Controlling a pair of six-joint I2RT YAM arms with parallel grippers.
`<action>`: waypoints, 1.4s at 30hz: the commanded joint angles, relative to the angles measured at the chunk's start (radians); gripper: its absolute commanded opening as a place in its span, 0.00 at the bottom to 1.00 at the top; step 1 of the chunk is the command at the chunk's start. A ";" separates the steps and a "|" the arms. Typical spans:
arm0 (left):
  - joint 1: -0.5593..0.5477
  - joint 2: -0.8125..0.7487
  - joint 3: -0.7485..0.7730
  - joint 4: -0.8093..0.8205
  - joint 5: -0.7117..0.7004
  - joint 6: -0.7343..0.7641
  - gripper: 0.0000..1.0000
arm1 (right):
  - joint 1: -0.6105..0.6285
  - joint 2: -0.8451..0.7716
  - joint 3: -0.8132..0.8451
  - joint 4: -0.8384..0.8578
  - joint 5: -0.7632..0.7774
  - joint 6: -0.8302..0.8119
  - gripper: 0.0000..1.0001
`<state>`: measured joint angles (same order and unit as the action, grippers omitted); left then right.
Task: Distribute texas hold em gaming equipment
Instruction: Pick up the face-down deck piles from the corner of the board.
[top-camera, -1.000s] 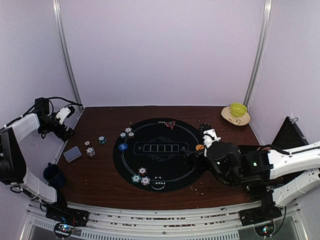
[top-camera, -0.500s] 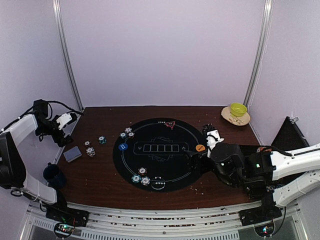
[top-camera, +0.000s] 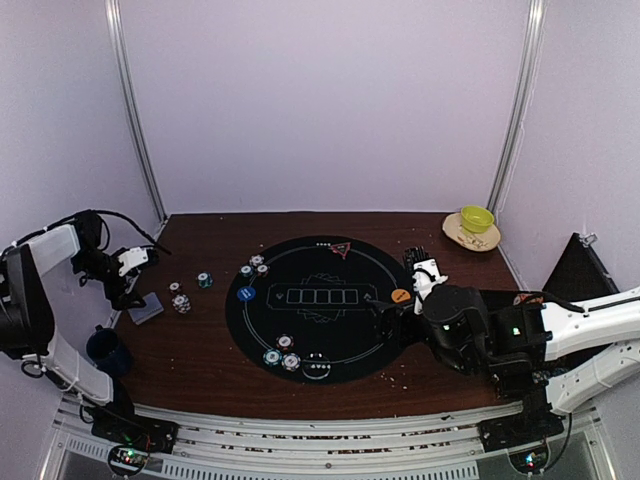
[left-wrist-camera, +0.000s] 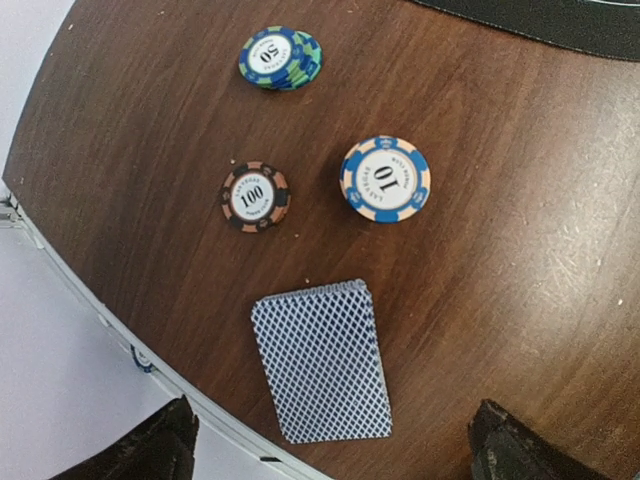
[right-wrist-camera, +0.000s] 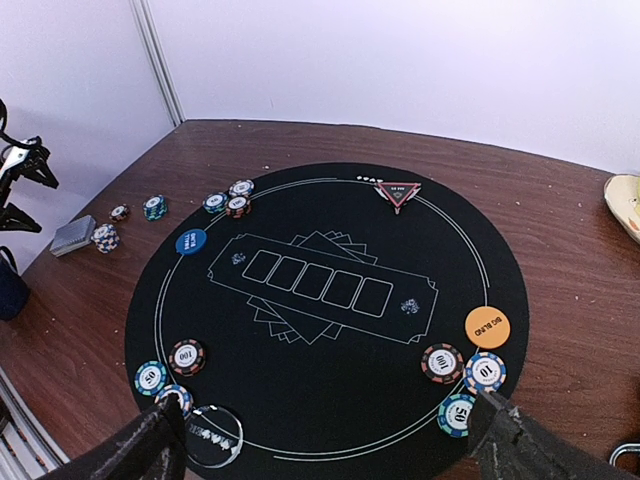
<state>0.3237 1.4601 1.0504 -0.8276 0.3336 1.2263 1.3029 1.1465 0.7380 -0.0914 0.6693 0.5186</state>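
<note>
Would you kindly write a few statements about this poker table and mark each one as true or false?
1. The card deck lies face down on the wooden table, off the black mat. True.
2. The orange button disc sits at the mat's left edge. False: it sits at the right edge, on the right arm's side.
3. The left gripper and the right gripper are both open and hold nothing. True.
4. The blue button disc rests on top of the card deck. False: it lies at the mat's left edge.
5. The red triangle marker lies at the mat's far edge. True.
</note>
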 joint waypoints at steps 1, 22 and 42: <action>0.011 0.073 0.072 -0.061 -0.001 0.066 0.98 | 0.006 0.004 -0.014 0.019 -0.004 -0.018 1.00; 0.011 0.285 0.134 -0.078 -0.132 0.036 0.98 | 0.005 0.021 -0.010 0.030 -0.002 -0.026 1.00; 0.012 0.413 0.200 -0.073 -0.141 -0.013 0.98 | 0.005 0.009 -0.019 0.043 -0.008 -0.030 1.00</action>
<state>0.3264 1.8523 1.2255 -0.9081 0.1841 1.2343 1.3033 1.1660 0.7322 -0.0628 0.6613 0.4969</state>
